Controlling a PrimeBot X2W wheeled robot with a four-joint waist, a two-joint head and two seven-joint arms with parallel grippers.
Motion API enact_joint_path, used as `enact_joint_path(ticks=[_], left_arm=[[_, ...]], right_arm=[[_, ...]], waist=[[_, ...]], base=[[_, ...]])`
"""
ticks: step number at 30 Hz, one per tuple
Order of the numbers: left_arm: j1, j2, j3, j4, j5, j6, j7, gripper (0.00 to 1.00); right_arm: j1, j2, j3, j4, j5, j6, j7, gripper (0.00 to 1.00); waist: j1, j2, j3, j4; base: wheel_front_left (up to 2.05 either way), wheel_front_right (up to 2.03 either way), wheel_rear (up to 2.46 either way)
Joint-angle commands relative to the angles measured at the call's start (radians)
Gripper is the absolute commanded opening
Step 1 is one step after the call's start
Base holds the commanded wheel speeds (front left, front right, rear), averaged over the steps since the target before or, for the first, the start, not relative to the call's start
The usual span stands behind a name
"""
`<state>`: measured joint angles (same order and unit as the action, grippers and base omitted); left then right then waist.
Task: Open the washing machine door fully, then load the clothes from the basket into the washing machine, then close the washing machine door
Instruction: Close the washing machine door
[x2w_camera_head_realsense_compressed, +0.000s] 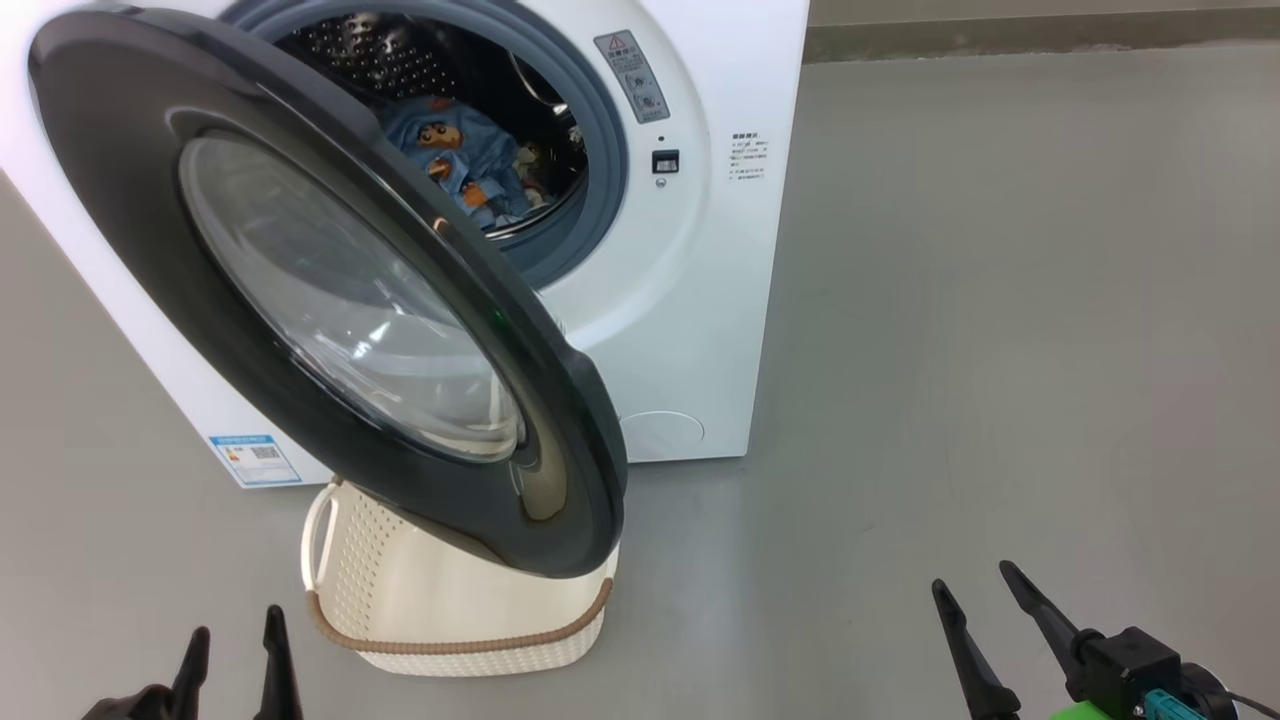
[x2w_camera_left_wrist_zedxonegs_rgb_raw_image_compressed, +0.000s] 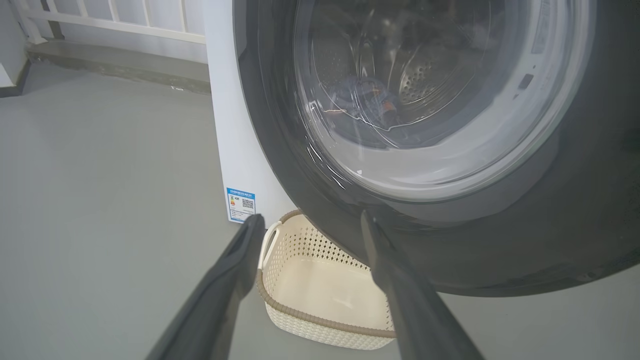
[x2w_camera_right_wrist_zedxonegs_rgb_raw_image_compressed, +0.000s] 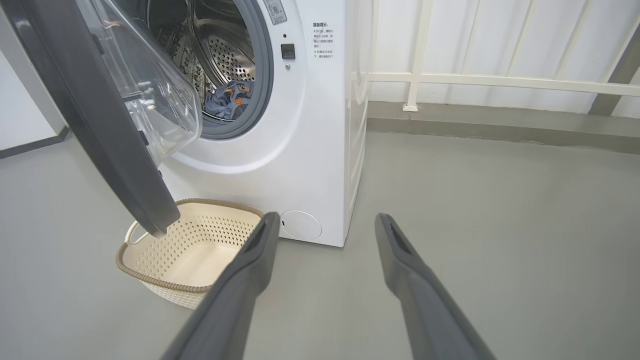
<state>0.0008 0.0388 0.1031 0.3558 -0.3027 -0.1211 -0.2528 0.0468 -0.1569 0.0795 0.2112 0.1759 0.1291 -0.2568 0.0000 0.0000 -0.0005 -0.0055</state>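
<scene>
The white washing machine stands ahead with its black-rimmed round door swung out over the cream basket. Light-blue printed clothes lie inside the steel drum, also seen as clothes in the right wrist view. The basket looks bare inside, as does the basket in the left wrist view. My left gripper is open at the lower left, short of the basket. My right gripper is open at the lower right over bare floor. Neither holds anything.
Grey floor stretches to the machine's right. A white railing and a low kerb run behind the machine. A blue label sticker sits low on the machine's front.
</scene>
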Motion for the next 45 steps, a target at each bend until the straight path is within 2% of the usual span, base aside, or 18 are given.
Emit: enact_joint_path(ticks=[1,2,10,19,24,29,32,37,45], left_arm=[[-0.014,0.012,0.032,-0.025,0.01,-0.006,-0.009,1.0],[-0.013,0.012,0.031,-0.023,0.007,-0.007,-0.009,1.0],[-0.008,0.012,0.031,-0.021,-0.008,-0.008,-0.009,1.0],[-0.012,0.012,0.026,-0.022,-0.018,-0.009,-0.009,1.0],[-0.018,0.011,0.003,-0.019,-0.036,-0.004,-0.009,1.0],[-0.024,0.011,-0.024,-0.02,-0.055,0.001,-0.009,1.0],[-0.026,0.011,-0.046,-0.02,-0.061,0.004,-0.009,1.0],[-0.035,0.011,-0.082,-0.026,-0.076,0.01,-0.009,1.0],[-0.045,0.011,-0.12,-0.046,-0.102,0.03,-0.009,1.0]], right_arm=[[-0.003,-0.007,0.014,-0.016,-0.01,0.002,-0.005,0.08],[-0.003,-0.006,0.012,-0.014,-0.012,0.002,-0.005,0.0],[-0.037,0.013,-0.014,-0.037,-0.006,0.002,-0.005,0.0],[-0.177,0.018,0.016,-0.171,0.037,0.002,-0.005,0.0],[-0.314,0.015,0.092,-0.285,0.07,0.002,-0.005,0.0],[-0.469,0.032,0.228,-0.401,0.102,0.002,-0.005,0.0],[-0.533,0.052,0.317,-0.427,0.132,0.002,-0.005,0.0],[-0.559,0.08,0.43,-0.365,0.163,0.002,-0.005,0.0],[-0.483,0.102,0.558,-0.134,0.181,0.002,-0.005,0.0]], waist=[[0.0,0.0,-0.002,0.0],[0.0,0.0,-0.004,-0.001],[0.0,0.0,-0.011,-0.002],[0.0,0.0,-0.011,0.004],[0.0,0.0,-0.013,0.019],[0.0,0.0,-0.016,0.049],[0.0,0.0,-0.016,0.074],[0.0,0.0,-0.009,0.121],[0.0,0.0,0.02,0.165]], base=[[0.0,0.0,0.0],[0.0,0.0,0.0],[0.0,0.0,0.0],[0.0,0.0,0.0],[0.0,0.0,0.0],[0.0,0.0,0.0],[0.0,0.0,0.0],[0.0,0.0,0.0],[0.0,0.0,0.0]])
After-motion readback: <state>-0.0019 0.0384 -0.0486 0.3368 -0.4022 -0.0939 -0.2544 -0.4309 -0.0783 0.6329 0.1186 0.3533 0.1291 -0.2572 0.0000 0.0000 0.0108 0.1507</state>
